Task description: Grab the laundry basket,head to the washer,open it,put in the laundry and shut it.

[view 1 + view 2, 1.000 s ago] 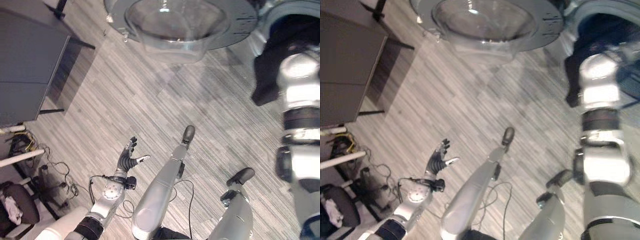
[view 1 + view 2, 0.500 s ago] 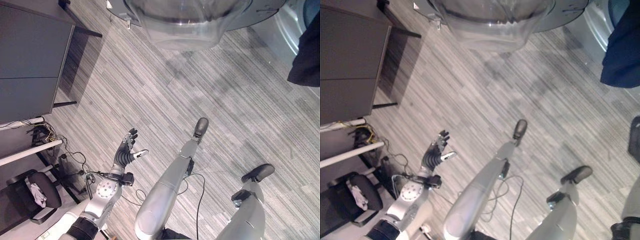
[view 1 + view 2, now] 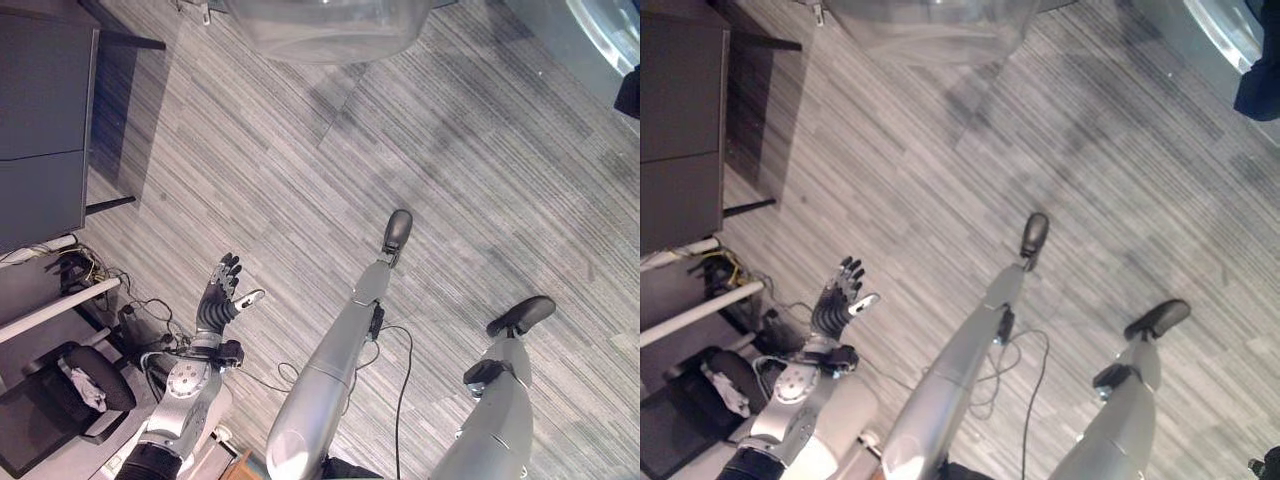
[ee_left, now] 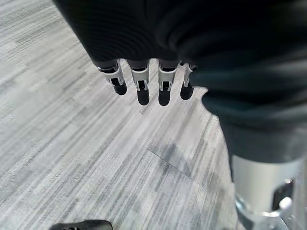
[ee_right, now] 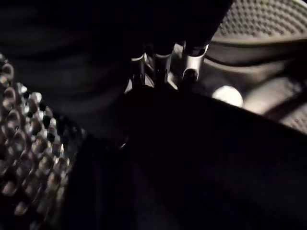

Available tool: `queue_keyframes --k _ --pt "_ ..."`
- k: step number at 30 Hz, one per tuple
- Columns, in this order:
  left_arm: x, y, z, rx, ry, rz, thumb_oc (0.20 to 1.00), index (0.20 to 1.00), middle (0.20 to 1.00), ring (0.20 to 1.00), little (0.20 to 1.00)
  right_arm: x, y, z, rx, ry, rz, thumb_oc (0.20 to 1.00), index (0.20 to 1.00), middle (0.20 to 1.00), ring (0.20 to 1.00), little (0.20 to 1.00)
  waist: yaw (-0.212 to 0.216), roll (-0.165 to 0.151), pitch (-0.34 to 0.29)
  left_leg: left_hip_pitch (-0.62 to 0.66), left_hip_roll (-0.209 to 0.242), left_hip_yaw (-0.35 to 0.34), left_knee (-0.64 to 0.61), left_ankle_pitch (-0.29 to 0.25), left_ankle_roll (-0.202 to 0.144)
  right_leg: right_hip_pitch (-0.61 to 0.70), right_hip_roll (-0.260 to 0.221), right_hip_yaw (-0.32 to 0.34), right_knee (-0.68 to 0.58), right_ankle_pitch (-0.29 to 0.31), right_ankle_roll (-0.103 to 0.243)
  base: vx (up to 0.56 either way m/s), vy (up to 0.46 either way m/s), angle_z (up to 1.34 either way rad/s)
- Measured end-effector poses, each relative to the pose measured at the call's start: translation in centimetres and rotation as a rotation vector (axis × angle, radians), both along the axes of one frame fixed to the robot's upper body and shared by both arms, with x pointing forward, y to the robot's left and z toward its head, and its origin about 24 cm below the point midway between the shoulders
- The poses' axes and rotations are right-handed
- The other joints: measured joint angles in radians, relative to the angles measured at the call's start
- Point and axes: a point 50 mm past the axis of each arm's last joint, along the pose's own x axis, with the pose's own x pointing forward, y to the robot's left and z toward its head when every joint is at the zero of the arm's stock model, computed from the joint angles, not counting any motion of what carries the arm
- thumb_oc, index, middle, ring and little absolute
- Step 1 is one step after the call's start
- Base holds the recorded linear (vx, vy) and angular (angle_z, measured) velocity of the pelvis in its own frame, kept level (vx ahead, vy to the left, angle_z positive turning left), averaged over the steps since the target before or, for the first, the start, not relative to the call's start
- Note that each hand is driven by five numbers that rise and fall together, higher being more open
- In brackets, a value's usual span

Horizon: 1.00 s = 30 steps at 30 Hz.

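Washer door [image 3: 320,25] swung open, top centre of frame, glass bowl bulging downward. Dark laundry [image 5: 211,163] inside drum [image 5: 29,158], long axis unclear. Right hand [image 5: 165,64] fingers buried in cloth, grip unreadable. Left hand [image 3: 218,295] lower left, fingers spread, empty.

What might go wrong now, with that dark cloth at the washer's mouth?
The dark garment hangs partly out over the washer's rim, so it may slip to the floor or get caught when the glass door shuts. Inside the drum, the right hand presses against the cloth, which could drag back out with it. The left hand is open, off to the side.
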Motion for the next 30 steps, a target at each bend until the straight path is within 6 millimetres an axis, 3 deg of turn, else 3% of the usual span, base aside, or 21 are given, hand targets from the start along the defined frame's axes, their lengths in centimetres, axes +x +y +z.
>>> queue_keyframes --k 1,3,6,13,16,18,22,26,28,30 --pt "0.1 0.1 0.4 0.015 -0.010 -0.020 1.000 1.000 1.000 1.000 1.000 0.9 -1.5 -1.7 0.097 0.089 0.005 1.000 1.000 1.000 1.000 1.000 0.001 -0.012 -0.006 0.000 0.002 0.002 0.005 0.000 0.000 0.001 0.001 0.000 0.002 -0.001 -0.002 -0.02 -0.059 -0.13" --pt "0.1 0.1 0.9 0.028 -0.028 -0.043 1.000 1.000 1.000 1.000 1.000 0.7 -3.9 -3.3 0.226 0.161 -0.033 1.000 1.000 1.000 1.000 1.000 0.003 -0.013 -0.006 -0.008 0.003 0.002 0.022 0.000 0.000 0.000 0.004 0.000 0.010 -0.001 -0.002 -0.01 -0.020 -0.01" --pt "0.1 0.3 0.6 0.048 -0.002 -0.068 1.000 1.000 1.000 1.000 1.000 0.5 -5.5 -4.4 0.348 0.208 0.004 1.000 1.000 1.000 1.000 1.000 0.002 -0.013 -0.006 -0.019 0.011 0.010 0.034 0.000 0.000 -0.022 0.001 0.004 0.039 -0.005 -0.006 -0.02 0.003 -0.09" --pt "-0.5 -0.1 -0.7 0.113 0.075 -0.165 1.000 1.000 1.000 1.000 1.000 0.4 -2.8 -1.7 0.512 -0.098 0.501 1.000 1.000 1.000 1.000 1.000 0.003 -0.013 -0.006 -0.025 0.026 0.041 0.034 0.017 -0.011 -0.078 0.000 0.051 0.087 -0.010 -0.015 -0.03 -0.012 -0.11" --pt "-0.5 0.1 -0.9 0.120 0.089 -0.165 1.000 1.000 1.000 1.000 1.000 0.3 -2.4 -1.4 0.539 -0.141 0.580 1.000 1.000 1.000 1.000 1.000 0.009 -0.013 -0.006 -0.025 0.029 0.045 0.034 0.020 -0.010 -0.082 0.001 0.054 0.088 -0.005 -0.018 -0.04 -0.001 -0.04" --pt "-0.5 0.1 -0.9 0.118 0.087 -0.168 1.000 1.000 1.000 1.000 1.000 0.7 -0.7 -1.4 0.472 -0.129 0.687 1.000 1.000 1.000 1.000 1.000 0.000 -0.013 -0.006 -0.019 0.031 0.045 0.034 0.020 -0.010 -0.077 0.004 0.054 0.086 -0.002 -0.017 -0.05 -0.014 -0.02" --pt "-0.5 0.1 -0.9 0.109 0.083 -0.162 1.000 1.000 1.000 1.000 1.000 3.9 3.3 -7.6 0.383 0.056 0.872 1.000 1.000 1.000 1.000 1.000 -0.033 -0.021 -0.006 0.043 0.036 0.043 0.034 0.019 -0.010 -0.005 0.020 0.051 0.067 -0.001 -0.017 -0.05 -0.026 -0.02" --pt "-0.6 0.8 -1.1 0.113 0.089 -0.124 1.000 1.000 1.000 1.000 1.000 5.7 5.5 -15.8 0.549 0.096 1.015 1.000 1.000 1.000 1.000 1.000 -0.065 -0.064 -0.029 0.066 0.067 0.041 0.034 0.012 -0.021 0.032 0.059 0.046 0.027 0.015 -0.034 -0.07 -0.059 -0.15" --pt "-0.6 0.9 -1.5 0.112 0.102 -0.111 1.000 1.000 1.000 1.000 1.000 6.1 6.4 -21.1 0.647 0.166 1.014 1.000 1.000 1.000 1.000 1.000 -0.078 -0.079 -0.033 0.085 0.074 0.039 0.035 0.007 -0.029 0.063 0.072 0.040 0.002 0.020 -0.041 -0.05 -0.022 -0.10" --pt "-0.6 0.9 -1.5 0.109 0.102 -0.105 1.000 1.000 1.000 1.000 1.000 6.2 6.6 -23.8 0.680 0.223 0.987 1.000 1.000 1.000 1.000 1.000 -0.087 -0.081 -0.035 0.100 0.077 0.043 0.034 0.001 -0.036 0.077 0.074 0.044 -0.012 0.032 -0.046 -0.06 -0.043 -0.10"
